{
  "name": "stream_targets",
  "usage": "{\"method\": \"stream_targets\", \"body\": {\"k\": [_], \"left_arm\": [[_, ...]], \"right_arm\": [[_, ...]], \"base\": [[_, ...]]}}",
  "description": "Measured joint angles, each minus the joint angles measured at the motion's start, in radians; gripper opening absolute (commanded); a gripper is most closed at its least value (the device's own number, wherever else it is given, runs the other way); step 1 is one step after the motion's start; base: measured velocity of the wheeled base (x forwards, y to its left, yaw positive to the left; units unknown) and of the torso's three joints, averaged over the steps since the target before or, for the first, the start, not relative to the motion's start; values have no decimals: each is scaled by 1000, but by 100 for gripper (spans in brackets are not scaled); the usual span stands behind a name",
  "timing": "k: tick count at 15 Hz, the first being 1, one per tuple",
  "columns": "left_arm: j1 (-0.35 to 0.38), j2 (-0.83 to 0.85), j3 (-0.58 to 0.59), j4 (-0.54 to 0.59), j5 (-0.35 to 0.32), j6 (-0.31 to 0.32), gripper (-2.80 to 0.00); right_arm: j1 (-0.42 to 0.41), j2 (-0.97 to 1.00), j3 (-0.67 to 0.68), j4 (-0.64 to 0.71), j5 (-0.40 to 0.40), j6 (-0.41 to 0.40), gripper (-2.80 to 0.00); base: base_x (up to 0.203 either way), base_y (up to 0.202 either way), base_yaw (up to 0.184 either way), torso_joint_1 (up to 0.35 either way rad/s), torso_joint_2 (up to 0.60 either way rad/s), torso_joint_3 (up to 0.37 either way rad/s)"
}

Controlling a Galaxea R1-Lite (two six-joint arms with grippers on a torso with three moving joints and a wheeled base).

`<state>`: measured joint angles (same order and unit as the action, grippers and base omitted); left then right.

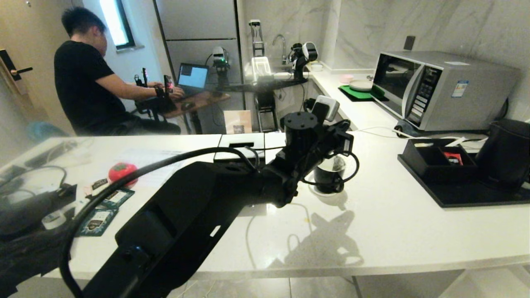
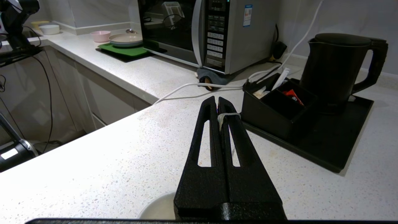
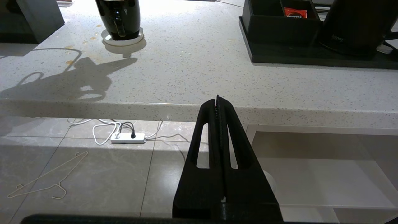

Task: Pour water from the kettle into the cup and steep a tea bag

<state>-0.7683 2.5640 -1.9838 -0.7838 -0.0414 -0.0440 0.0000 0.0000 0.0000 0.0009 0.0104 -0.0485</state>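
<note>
A: We log the left end effector [image 2: 217,101] over the cup [image 1: 329,176]. Its fingers are pressed together and pinch a thin white string [image 2: 228,115] near the tips, as the left wrist view shows. What hangs below the string we cannot make out from that view.

B: Agreed. In the head view we see the left arm [image 1: 198,207] reaching across the white tabletop [image 1: 393,223], its wrist directly above the cup. Something pale shows at the cup's mouth; we cannot say whether it is a tea bag.

A: Cup position: it stands upright on its small white saucer [image 3: 122,39], on the bare tabletop, well apart from the black tray [image 1: 476,194] to the robot's right.

B: We note the kettle [image 2: 339,68] on that tray, upright, lid on, handle turned away from the cup. Just beside it on the tray is a black compartment box [image 2: 278,113] holding a red packet [image 2: 292,95] and some white items.

A: Right end effector [image 3: 217,100]: fingers together, nothing between them. It is held higher than the tabletop, just off its front edge, over the tiled floor [image 3: 93,177], where a white power strip [image 3: 127,137] lies.

B: Surroundings: a microwave [image 1: 439,89] behind the tray, a white cable [image 2: 199,90] running along the tabletop, a red object [image 1: 122,171] and printed cards [image 1: 105,207] at the far left. A person [image 1: 89,78] sits at a desk in the background, working at a laptop [image 1: 192,78].
</note>
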Motion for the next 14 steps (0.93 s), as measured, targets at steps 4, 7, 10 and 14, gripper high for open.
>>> {"method": "stream_targets", "body": {"k": [4,7,10,14], "left_arm": [[1,9,0,-6,1,0,-280],[2,16,0,-6,0,1,-280],[10,22,0,-7,0,3,-280],[20,41,0,-10,0,12,-280]], "right_arm": [[0,0,0,0,0,0,-280],[0,0,0,0,0,0,-280],[0,0,0,0,0,0,-280],[0,0,0,0,0,-1,-280]], "base": [[0,0,0,0,0,0],[0,0,0,0,0,0],[0,0,0,0,0,0],[0,0,0,0,0,0]]}}
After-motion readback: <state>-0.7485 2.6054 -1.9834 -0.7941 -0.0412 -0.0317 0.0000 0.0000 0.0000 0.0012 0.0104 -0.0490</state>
